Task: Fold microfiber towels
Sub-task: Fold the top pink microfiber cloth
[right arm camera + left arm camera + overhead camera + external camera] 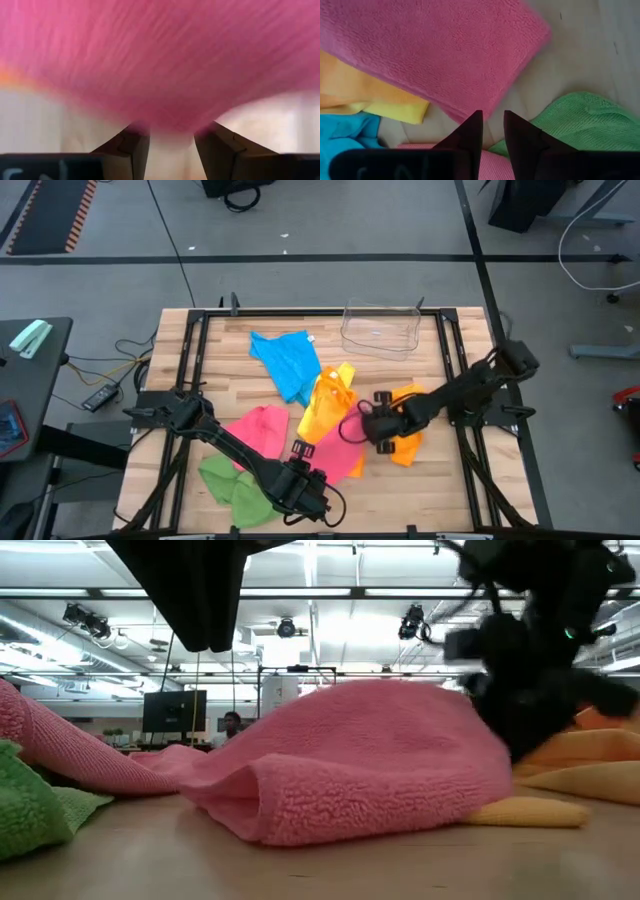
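Right gripper (362,426) low over the middle of the table (440,480), at the right edge of a pink towel (335,455); fingers (131,150) parted in the right wrist view, pink cloth bulging just ahead of the gap, nothing pinched between them. Not clear whether the tips touch the cloth. In the low view, same pink towel (350,760) lying as a thick fold on the wood, dark gripper (530,690) just beside its right end.

Left gripper (300,490) near the front edge of the table, between the pink towel and a green towel (232,488). Fingers (470,137) close together with only a narrow slit, empty, pointing at bare wood between pink (435,50) and green (580,125).

Further out: second pink towel (258,428) left of the first, partly under the left arm. Yellow towel (328,402) crumpled at the centre, touching the pink one. Orange towel (408,442) under the right arm. Blue towel (288,362) spread farther back, its corner meeting the yellow. Clear plastic bin (380,330) at the back edge, apart from all towels.
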Tool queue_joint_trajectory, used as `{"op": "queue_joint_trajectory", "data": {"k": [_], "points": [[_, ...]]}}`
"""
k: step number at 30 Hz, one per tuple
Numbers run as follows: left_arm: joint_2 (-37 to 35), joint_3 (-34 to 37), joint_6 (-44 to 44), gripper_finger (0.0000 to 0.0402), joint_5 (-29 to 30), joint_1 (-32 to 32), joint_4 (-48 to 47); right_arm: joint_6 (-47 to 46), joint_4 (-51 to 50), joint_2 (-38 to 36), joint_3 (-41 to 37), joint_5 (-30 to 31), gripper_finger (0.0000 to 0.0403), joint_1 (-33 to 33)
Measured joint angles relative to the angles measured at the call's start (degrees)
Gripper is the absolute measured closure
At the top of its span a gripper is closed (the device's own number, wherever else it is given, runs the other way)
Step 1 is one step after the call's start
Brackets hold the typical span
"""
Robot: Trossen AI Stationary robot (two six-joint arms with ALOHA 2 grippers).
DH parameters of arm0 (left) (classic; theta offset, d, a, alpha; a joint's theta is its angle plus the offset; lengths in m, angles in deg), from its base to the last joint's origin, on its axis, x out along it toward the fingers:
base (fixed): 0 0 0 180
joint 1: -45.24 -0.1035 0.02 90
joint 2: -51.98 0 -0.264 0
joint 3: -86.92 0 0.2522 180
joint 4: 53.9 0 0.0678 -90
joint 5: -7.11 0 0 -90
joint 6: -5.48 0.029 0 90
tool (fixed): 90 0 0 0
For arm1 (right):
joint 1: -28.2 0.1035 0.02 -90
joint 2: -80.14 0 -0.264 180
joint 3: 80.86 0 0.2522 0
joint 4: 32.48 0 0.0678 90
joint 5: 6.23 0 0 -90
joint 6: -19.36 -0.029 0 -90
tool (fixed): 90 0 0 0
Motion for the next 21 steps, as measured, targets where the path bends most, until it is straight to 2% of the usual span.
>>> {"op": "queue_joint_trajectory", "data": {"k": [4,8,11,15,19,21], "points": [[0.0,1.1,0.5,0.0307,0.8,0.1,1.0,-3.2,-4.0,-6.1,0.1,-1.4,0.0247,1.3],[0.1,5.2,-1.9,0.0295,2.8,-0.7,1.6,-6.2,-4.5,-10.5,0.2,-1.5,0.0247,4.8],[0.1,8.4,-3.0,0.0287,2.3,-2.6,1.2,-8.6,-4.4,-11.9,0.2,-0.9,0.0247,8.1],[-2.4,12.5,0.7,0.0281,2.1,-4.6,0.7,-10.9,-4.4,-11.7,0.2,-0.4,0.0247,12.5],[-5.9,16.4,0.4,0.0280,1.0,-6.3,5.3,-14.0,-4.3,-11.6,0.2,-0.3,0.0247,16.8],[-7.2,18.3,-0.3,0.0278,-1.6,-7.4,8.9,-15.1,-4.5,-11.6,0.2,0.1,0.0247,18.7]]}}
